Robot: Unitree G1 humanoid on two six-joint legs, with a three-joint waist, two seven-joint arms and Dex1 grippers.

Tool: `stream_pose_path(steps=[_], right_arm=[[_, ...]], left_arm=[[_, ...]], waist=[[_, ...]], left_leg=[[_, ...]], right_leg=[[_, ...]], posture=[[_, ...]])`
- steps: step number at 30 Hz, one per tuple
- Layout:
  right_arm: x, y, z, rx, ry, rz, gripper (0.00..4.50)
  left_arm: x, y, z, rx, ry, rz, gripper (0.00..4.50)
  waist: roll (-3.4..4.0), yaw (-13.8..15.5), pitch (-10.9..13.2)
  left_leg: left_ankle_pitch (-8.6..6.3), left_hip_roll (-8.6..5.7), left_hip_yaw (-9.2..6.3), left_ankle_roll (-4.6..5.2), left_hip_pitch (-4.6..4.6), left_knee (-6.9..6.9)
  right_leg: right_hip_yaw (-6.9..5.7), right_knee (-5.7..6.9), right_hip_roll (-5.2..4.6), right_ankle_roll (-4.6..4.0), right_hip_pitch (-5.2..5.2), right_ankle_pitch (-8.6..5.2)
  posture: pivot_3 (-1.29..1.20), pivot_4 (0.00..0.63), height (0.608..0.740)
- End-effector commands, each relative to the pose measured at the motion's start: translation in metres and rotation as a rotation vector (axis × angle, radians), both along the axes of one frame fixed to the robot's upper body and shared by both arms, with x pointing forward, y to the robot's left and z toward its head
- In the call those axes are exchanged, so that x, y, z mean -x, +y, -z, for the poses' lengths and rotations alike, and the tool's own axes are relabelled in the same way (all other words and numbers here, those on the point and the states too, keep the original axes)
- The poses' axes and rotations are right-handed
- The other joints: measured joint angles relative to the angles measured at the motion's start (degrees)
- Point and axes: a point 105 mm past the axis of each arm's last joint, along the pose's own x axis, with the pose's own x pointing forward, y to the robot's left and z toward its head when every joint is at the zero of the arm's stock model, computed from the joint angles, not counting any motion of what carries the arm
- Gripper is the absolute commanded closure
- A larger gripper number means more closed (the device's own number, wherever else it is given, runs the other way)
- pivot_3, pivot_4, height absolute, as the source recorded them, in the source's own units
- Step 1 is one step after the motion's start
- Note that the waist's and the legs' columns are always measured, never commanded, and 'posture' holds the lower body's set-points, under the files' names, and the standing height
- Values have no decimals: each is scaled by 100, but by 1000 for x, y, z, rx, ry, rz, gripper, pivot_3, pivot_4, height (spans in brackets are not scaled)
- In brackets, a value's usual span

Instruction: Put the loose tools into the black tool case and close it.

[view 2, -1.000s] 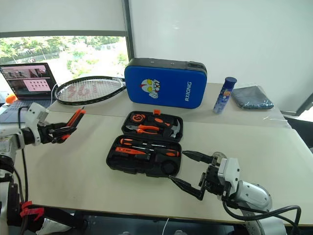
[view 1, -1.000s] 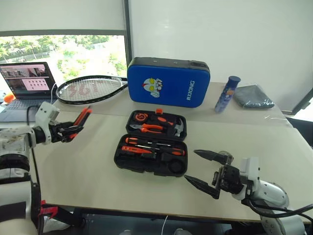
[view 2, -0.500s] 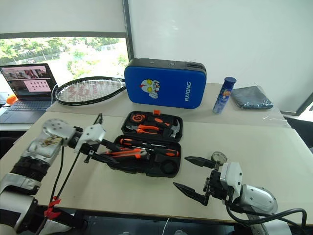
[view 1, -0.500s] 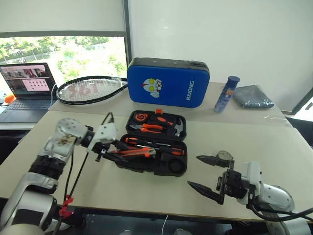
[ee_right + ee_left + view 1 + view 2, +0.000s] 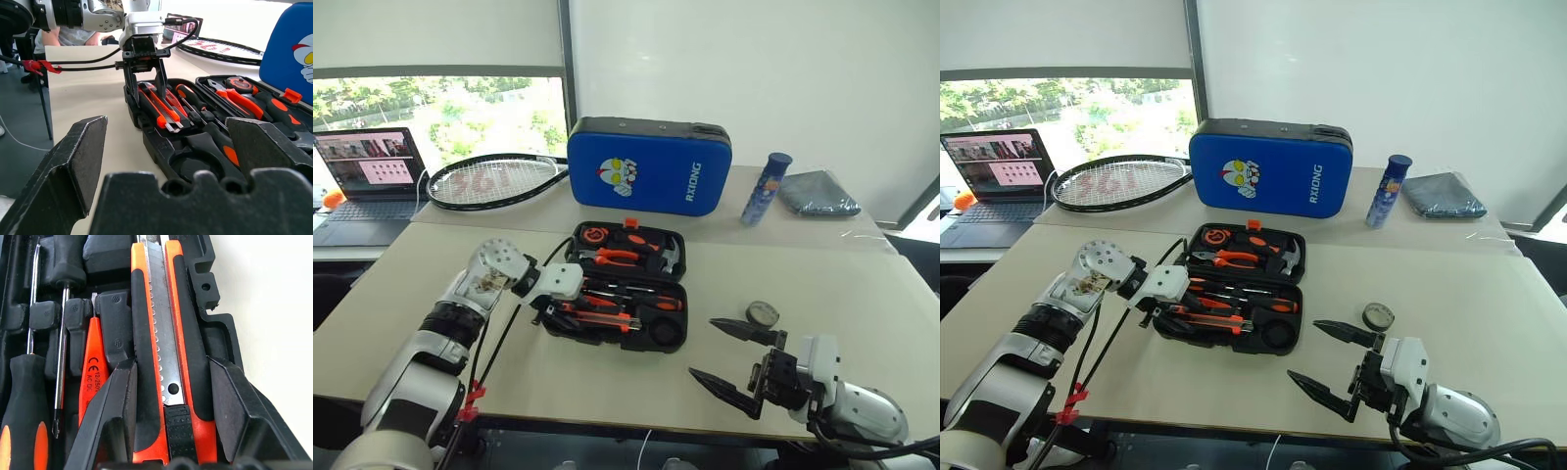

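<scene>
Beige table, wrist view: left gripper clasps utility knife, seemingly unseated.

We see the open black tool case mid-table with the left gripper over its near half, clamped on the black-and-orange utility knife and blocking entry from that side. Bare table lies open to its right, where only a small dark tape roll sits by the spread right gripper. Behind, 1 blue padded case, a racket and a blue bottle line the far edge.
</scene>
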Motion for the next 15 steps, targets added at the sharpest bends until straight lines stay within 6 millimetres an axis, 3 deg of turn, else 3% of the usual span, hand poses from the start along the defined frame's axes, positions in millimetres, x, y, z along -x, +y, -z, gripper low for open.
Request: stream_pose_path(steps=[1, 8, 15], right_arm=[[3, -2, -13, 2, -71, 6, 0], [2, -1, -13, 0, -69, 0, 0], [3, -1, -12, 1, -66, -1, 0]], left_arm=[[-2, 0, 10, -53, -4, 12, 2833], [-10, -12, 16, -71, 23, -42, 2833], [-8, -18, 0, 0, 24, -30, 2833]], waist=[[6, 0, -3], [13, 30, -7], [25, 39, -13]], left_leg=[[0, 0, 0, 0, 1, 0], [0, -2, -1, 1, 87, -1], [0, -2, -3, 1, 114, -1]], right_leg=[[0, -1, 0, 0, 2, 0], [-3, -14, -1, 43, 101, -25], [-4, -30, -1, 46, 138, -27]], posture=[[0, 150, 740], [0, 150, 740], [0, 150, 740]])
